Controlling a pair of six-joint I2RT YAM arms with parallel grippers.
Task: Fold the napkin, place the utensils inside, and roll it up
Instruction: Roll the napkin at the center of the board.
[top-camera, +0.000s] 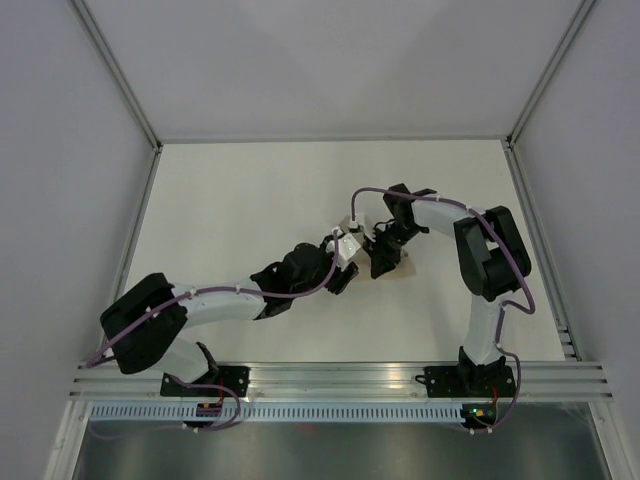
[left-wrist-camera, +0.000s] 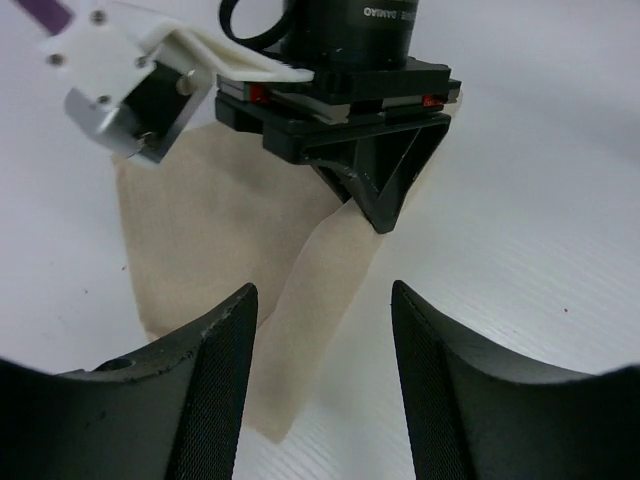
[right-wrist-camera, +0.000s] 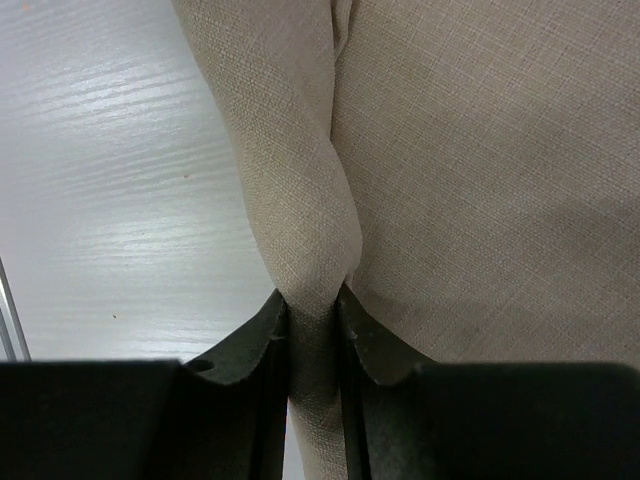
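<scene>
Top view, 9 o'clock side: the left arm reaches in from the near-left corner, and we put the left pincer close to the centre of the desk. Its jaws are spread wide with nothing between them. On the left wrist cam the left pincer hovers over the near edge of the napkin, apart from the cloth.

Centre: the napkin lies flat on the desk, except for one raised ridge running from 12 o'clock down to 6 o'clock between the left jaws. From the top view most of the napkin is hidden under both wrists. We only get tan slivers at roughly 4 o'clock and 10 o'clock of the right pincer, and between the pincers.

3 o'clock side: the right pincer sits just beside the left one, tip down on the cloth. The left cam shows the right pincer at the top of that ridge. On the right wrist cam the right pincer is clamped on a pinched fold of napkin, jaws tight against the fabric, with bare desk at 9 o'clock.
</scene>
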